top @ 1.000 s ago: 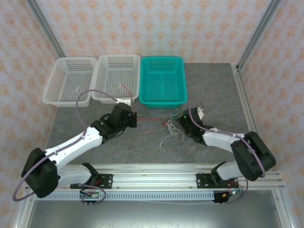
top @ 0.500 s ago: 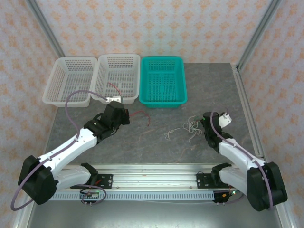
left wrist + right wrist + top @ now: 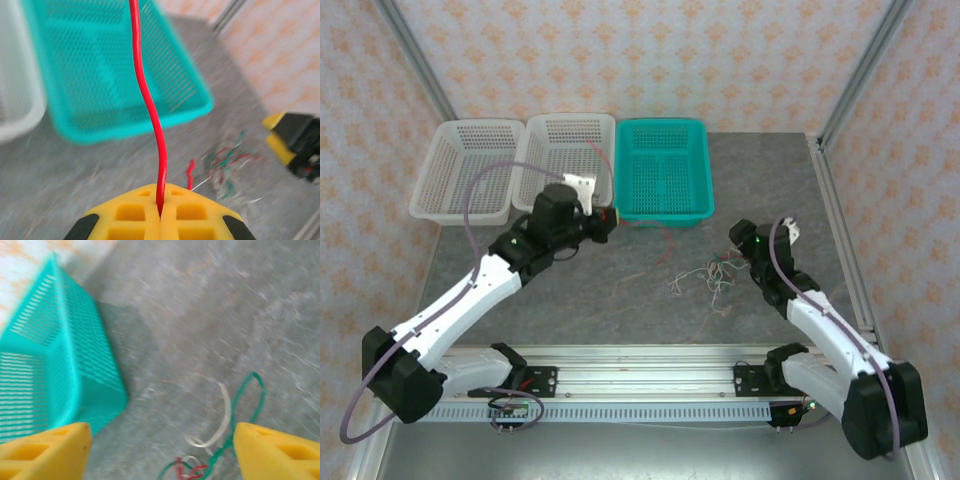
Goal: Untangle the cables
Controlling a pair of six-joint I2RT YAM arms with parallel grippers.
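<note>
Left gripper [image 3: 160,214] is clamped on the red cable [image 3: 145,100], lifted near the teal basket [image 3: 115,75]. Right gripper [image 3: 162,450] is held with jaws apart over the tangle [image 3: 705,280] on the table [image 3: 570,290]. The red cable is already free of the tangle, so no more pull is needed.

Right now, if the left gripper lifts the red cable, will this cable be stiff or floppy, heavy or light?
Probably floppy: the red cable bends in a soft wave beyond the shut left gripper. Likely very light, being far thinner than the fingers. It should not snag, though red strands also sit in the tangle on the table.
</note>
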